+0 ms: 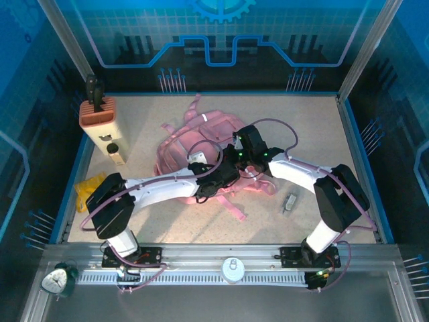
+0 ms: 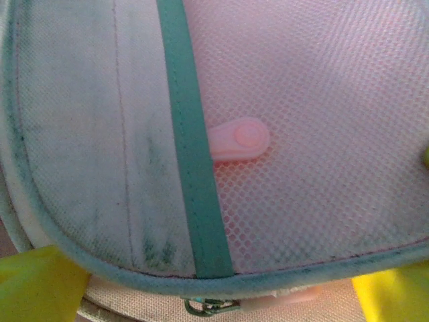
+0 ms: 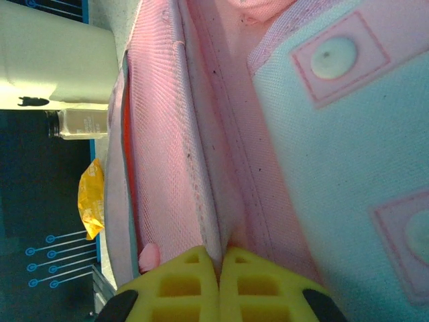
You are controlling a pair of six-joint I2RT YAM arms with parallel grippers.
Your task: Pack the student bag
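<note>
Right wrist: the student bag (image 3: 167,134) is pinched by the right gripper (image 3: 219,260), the left gripper (image 2: 214,290) is held wide; pulling it open seems due.

this one reads as a robotics lab cell, a closed-in test booth. blue printed wall panels (image 1: 134,40) with circuit lines and a gear graphic (image 1: 221,17) box it in, and aluminium frame posts (image 1: 65,40) rise at the corners. a speckled beige tabletop (image 1: 315,127) sits inside a blue rim, and two white-and-black robot arms (image 1: 161,182) are bolted to a slotted aluminium rail (image 1: 201,261) at the near edge, with cables looping off them.
</note>
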